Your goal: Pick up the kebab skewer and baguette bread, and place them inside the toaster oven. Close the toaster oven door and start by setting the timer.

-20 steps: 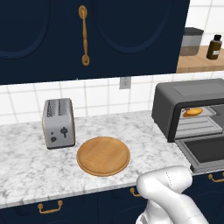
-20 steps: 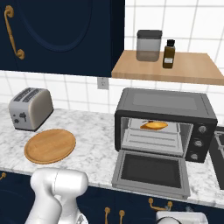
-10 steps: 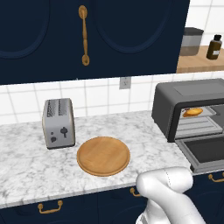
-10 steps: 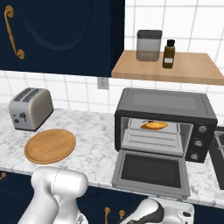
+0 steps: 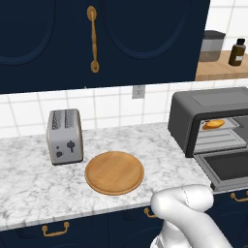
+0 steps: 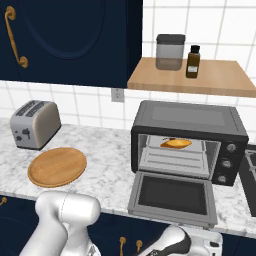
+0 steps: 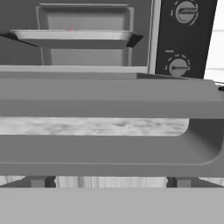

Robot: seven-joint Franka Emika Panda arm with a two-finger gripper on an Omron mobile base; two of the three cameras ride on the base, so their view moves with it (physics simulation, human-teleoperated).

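Pincer (image 7: 109, 183) spread wide, empty, just below the handle bar of the lowered toaster oven door (image 6: 173, 196).

Baguette bread (image 6: 175, 143) lies on the rack inside the toaster oven (image 6: 188, 140); kebab skewer cannot be made out. Door hangs flat past the table (image 6: 107, 160) edge. Left of the oven sit a round wooden board (image 6: 57, 166) and a silver toaster (image 6: 35, 124), with bare marble between. No writing legible.

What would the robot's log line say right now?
baguette bread: on rack inside toaster oven | toaster oven door: open, folded down | hand: open, low before door handle
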